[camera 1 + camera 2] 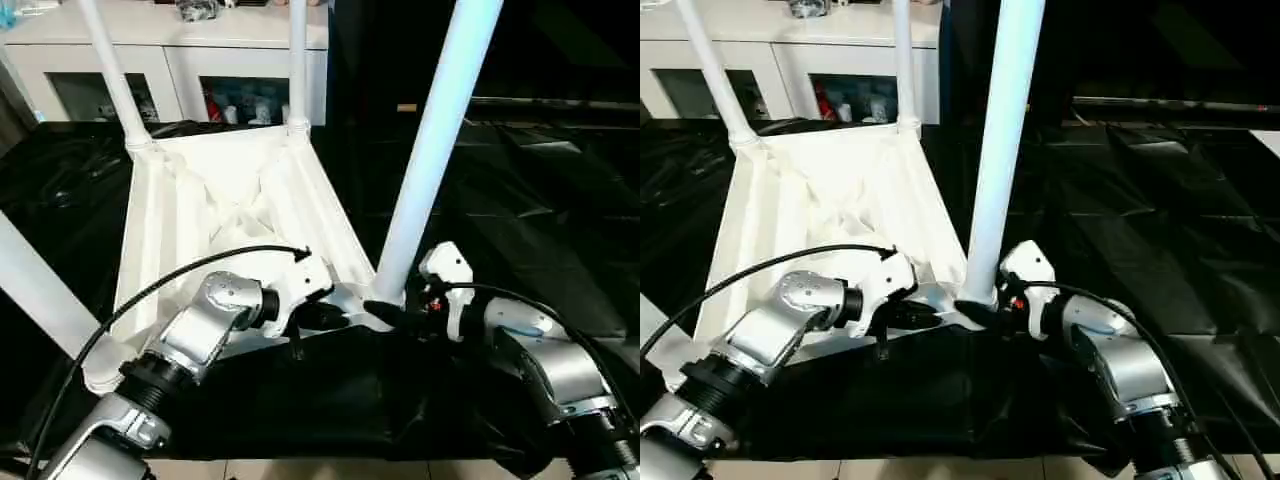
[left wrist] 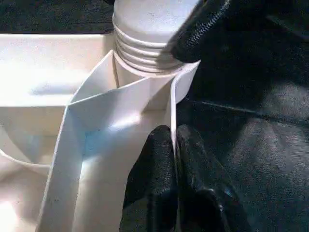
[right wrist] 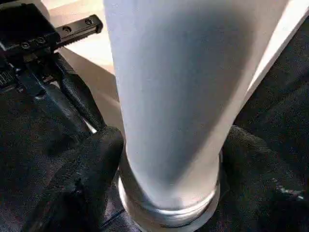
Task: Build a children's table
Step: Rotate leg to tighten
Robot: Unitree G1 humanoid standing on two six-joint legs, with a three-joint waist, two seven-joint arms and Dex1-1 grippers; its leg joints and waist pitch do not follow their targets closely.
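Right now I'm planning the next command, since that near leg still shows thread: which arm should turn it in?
The right. The right gripper straddles the near leg at its base, while the left gripper is pinched on the tabletop rim beside the socket, steadying it.

We count one white tabletop (image 1: 200, 215), lying underside up on one black sheet (image 1: 530, 230). Four white legs (image 1: 435, 130) rise from its corners: two at the far end, one at the near right and one at the near left edge of the picture. We see two grippers, the left gripper (image 2: 175, 159) and the right gripper (image 3: 169, 193). Behind stands one white cabinet (image 1: 180, 60).
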